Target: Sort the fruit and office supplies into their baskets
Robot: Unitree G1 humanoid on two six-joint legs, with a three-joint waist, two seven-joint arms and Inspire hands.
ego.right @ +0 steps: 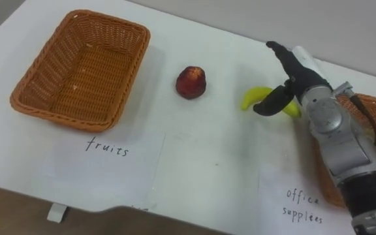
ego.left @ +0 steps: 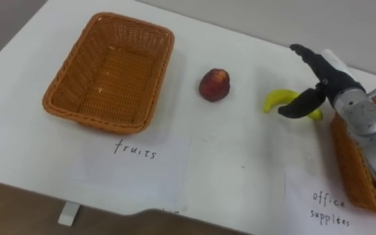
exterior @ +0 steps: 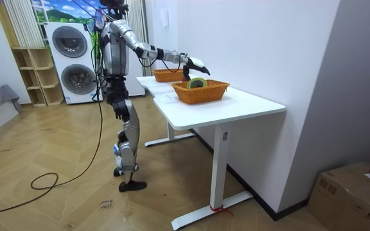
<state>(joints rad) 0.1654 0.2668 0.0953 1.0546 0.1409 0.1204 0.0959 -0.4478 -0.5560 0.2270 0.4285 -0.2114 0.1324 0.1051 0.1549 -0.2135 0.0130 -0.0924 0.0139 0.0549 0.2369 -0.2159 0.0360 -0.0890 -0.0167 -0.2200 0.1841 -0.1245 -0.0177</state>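
Banana (ego.left: 276, 99) is lying on the table (ego.left: 240, 163) just beside the office-supplies basket (ego.left: 346, 160), with the right hand (ego.left: 326, 77) hovering over it, fingers spread and thumb apart (nothing gripped yet) — if they are closing off-centre, the curved fruit is likely skidding away, toward the wrong basket.

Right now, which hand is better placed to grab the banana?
Right. The right hand hovers at the banana, fingers open above it and the thumb across its middle.
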